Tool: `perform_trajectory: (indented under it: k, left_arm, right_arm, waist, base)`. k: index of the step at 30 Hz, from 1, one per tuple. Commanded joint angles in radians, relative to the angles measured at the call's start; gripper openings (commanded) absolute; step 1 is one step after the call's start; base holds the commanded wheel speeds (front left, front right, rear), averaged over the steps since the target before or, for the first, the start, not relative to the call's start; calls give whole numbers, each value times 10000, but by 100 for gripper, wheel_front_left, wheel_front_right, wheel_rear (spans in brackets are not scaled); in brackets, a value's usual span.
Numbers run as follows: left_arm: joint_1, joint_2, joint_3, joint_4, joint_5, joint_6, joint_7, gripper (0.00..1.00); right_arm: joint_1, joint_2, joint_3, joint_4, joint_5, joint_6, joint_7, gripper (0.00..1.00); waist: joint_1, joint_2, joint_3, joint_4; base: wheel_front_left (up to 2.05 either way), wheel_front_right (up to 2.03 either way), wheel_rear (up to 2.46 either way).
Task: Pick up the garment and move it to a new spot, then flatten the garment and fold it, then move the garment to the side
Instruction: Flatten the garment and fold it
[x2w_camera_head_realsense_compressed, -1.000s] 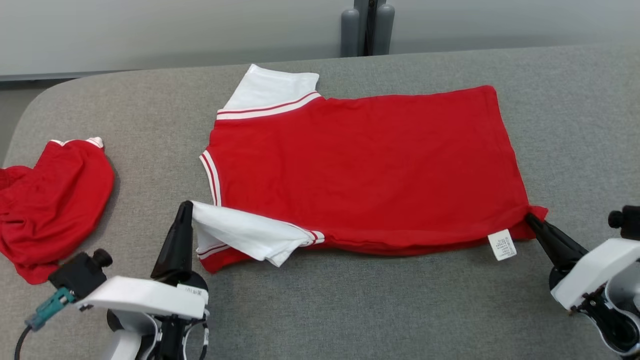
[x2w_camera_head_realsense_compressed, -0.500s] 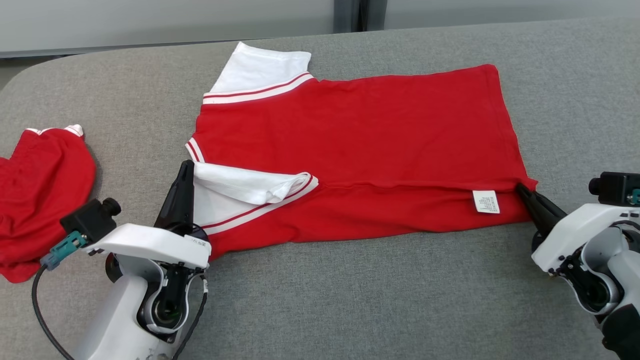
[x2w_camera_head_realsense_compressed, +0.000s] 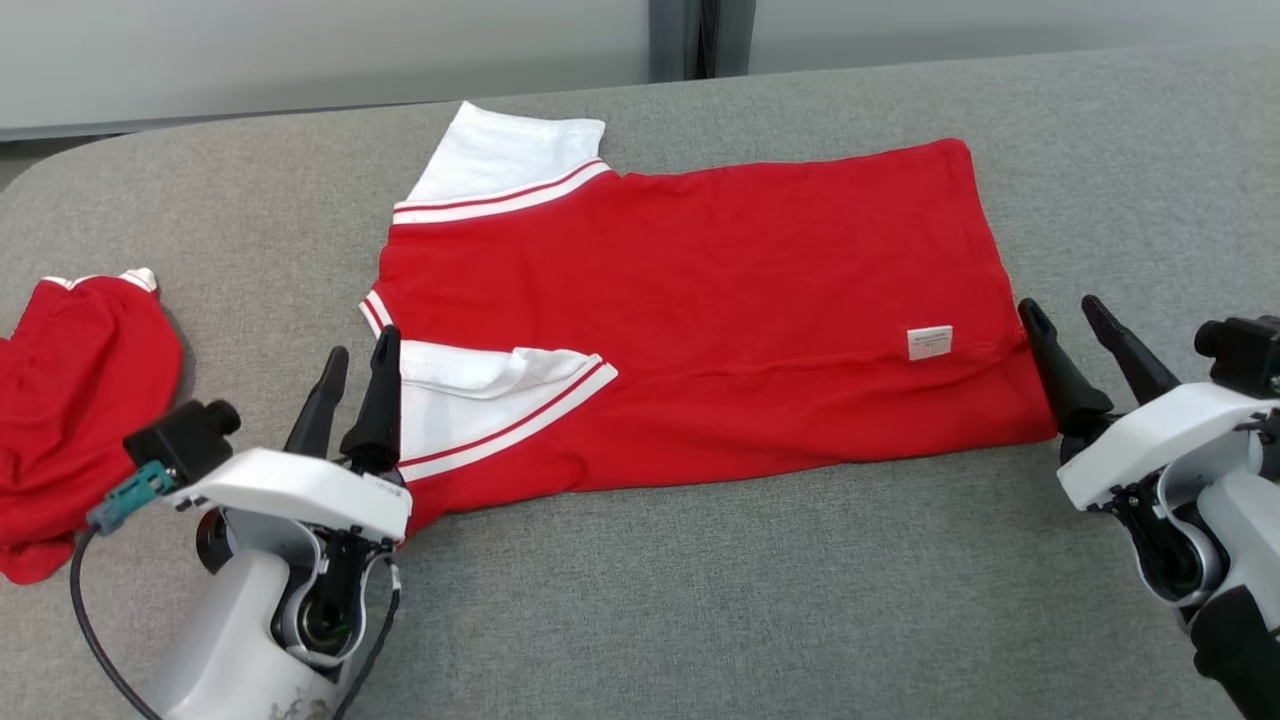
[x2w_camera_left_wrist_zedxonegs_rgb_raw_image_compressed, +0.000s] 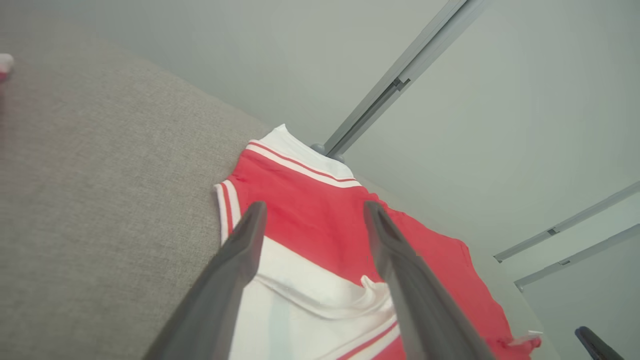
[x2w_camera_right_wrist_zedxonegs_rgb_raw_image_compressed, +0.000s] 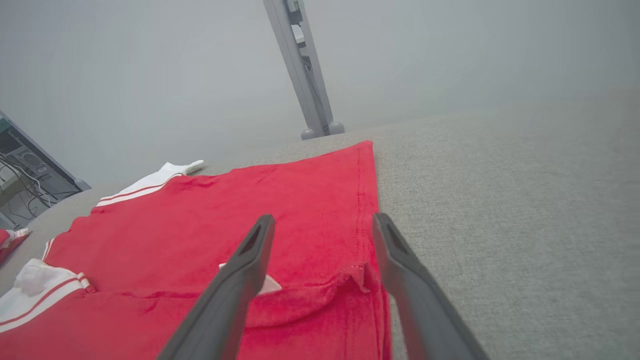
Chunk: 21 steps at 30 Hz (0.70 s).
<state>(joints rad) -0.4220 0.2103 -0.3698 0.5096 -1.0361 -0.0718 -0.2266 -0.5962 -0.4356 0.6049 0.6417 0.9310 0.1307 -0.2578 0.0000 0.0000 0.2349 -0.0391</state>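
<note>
A red shirt (x2w_camera_head_realsense_compressed: 700, 290) with white sleeves and striped trim lies spread on the grey table (x2w_camera_head_realsense_compressed: 700, 600), its near long edge folded up over the body. A white label (x2w_camera_head_realsense_compressed: 929, 342) faces up near the hem. My left gripper (x2w_camera_head_realsense_compressed: 360, 345) stands open beside the folded near sleeve (x2w_camera_head_realsense_compressed: 480, 395), which lies flat. In the left wrist view that white sleeve (x2w_camera_left_wrist_zedxonegs_rgb_raw_image_compressed: 310, 295) shows between the fingers. My right gripper (x2w_camera_head_realsense_compressed: 1060, 310) is open at the hem's near corner (x2w_camera_right_wrist_zedxonegs_rgb_raw_image_compressed: 360, 280), holding nothing.
A second red garment (x2w_camera_head_realsense_compressed: 70, 400) lies crumpled at the table's left edge. A grey post (x2w_camera_head_realsense_compressed: 685, 35) stands behind the far edge. Bare table stretches along the front and to the far right.
Both grippers have opened and let go of the shirt's near edge, which now lies folded over the body. The camera shifted slightly between frames.
</note>
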Motion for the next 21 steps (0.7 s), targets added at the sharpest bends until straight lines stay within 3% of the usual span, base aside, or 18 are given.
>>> perform_trajectory:
  k: [1,6,14,21]
  left_arm:
    - [258,67,27,-77,105,93,-58,100]
    - [1075,215,-106,-642,325,635,-28,100]
    - [2301,340,-288,-1339,230,2055,843,100]
    - [2455,370,-439,-1325,156,2637,1467,99]
  right_arm:
    - [338,30,-40,-115,-111,1,-74,100]
    - [1196,10,-829,-869,-612,-1,-85,100]
    - [2200,308,-1588,-1520,-1121,-1,-89,100]
    - [2366,396,-1617,-1631,-1224,1,-90,100]
  waist:
    - [0,0,-71,-7]
    - [0,0,-222,26]
    - [0,0,-357,-7]
    - [0,0,-333,-103]
  base:
    - [0,0,0]
    - [0,0,0]
    - [0,0,0]
    - [0,0,0]
